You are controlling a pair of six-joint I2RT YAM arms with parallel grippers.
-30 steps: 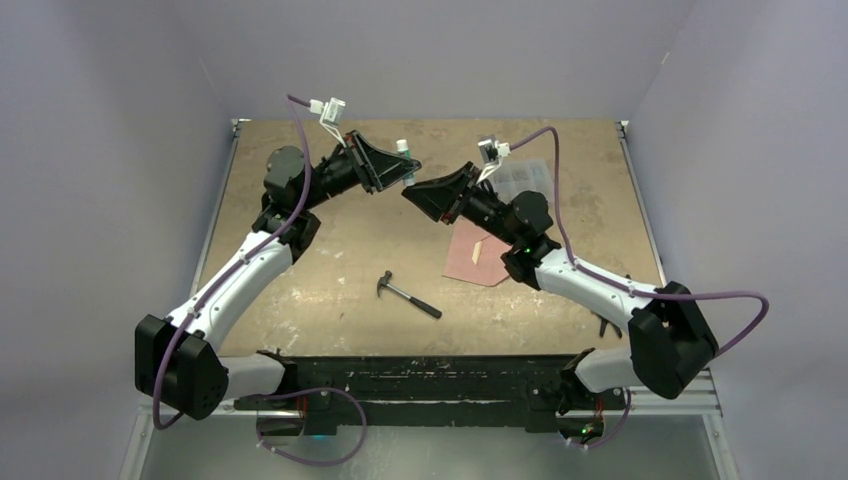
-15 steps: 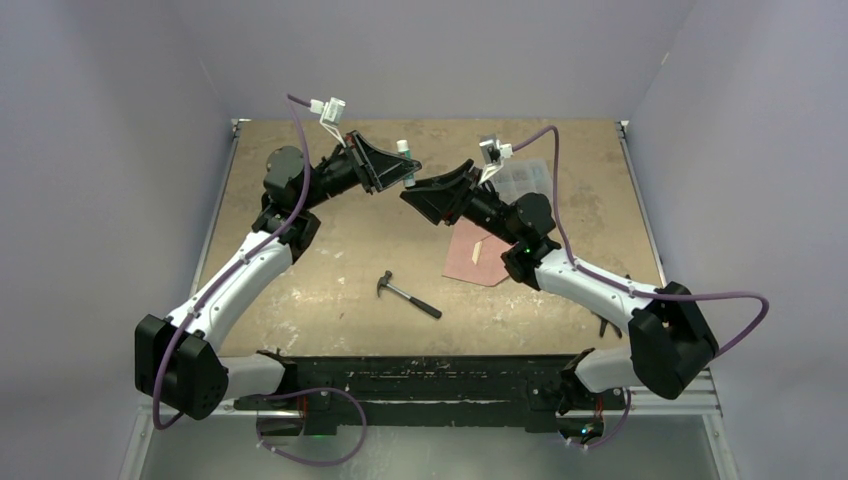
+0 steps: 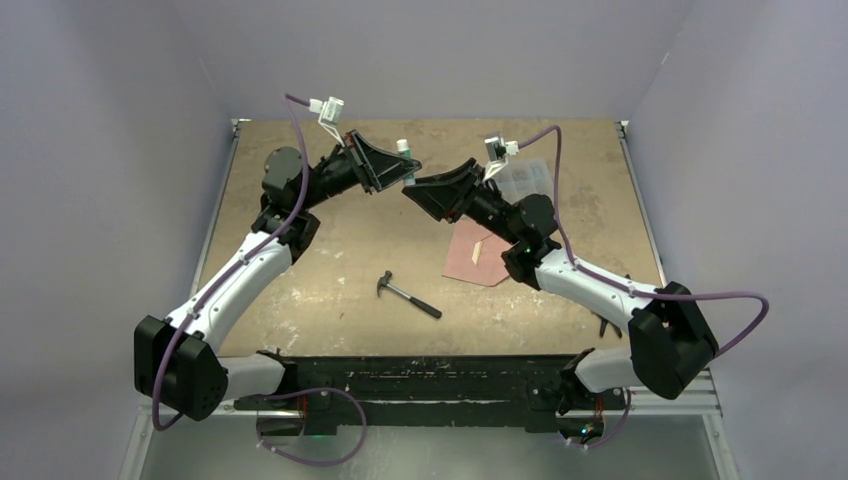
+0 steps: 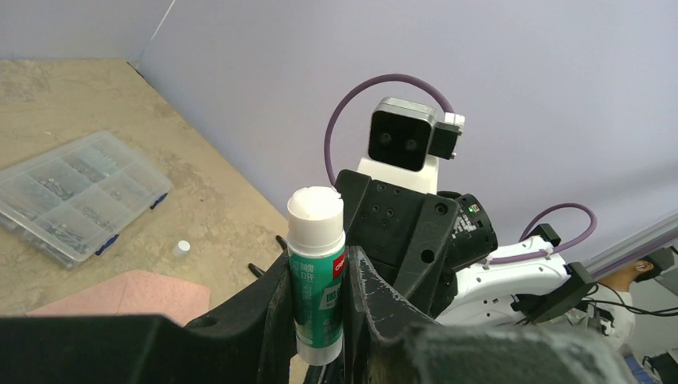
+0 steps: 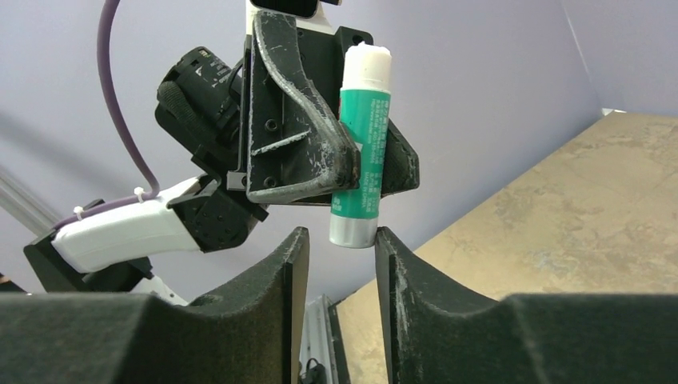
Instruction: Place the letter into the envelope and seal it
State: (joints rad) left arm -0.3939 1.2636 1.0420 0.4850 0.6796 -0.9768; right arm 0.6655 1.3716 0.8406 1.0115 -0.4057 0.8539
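My left gripper (image 3: 405,168) is raised above the table's far middle and is shut on a green glue stick (image 4: 317,276) with a white uncapped tip. My right gripper (image 5: 341,240) is open, facing the left one, with the stick's silver lower end (image 5: 352,232) just at its fingertips, close against the right finger. In the top view the right gripper (image 3: 414,187) is tip to tip with the left. A salmon-pink envelope (image 3: 478,256) lies flat on the table under the right arm, and its corner shows in the left wrist view (image 4: 120,294). No separate letter sheet is visible.
A hammer (image 3: 408,295) lies on the table near the middle front. A clear compartment box (image 3: 524,179) sits at the back right, also in the left wrist view (image 4: 76,196). A small white cap (image 4: 181,248) lies beside the envelope.
My right gripper has risen slightly, closing in on the glue stick held by the left gripper. The left arm and the envelope have not moved.
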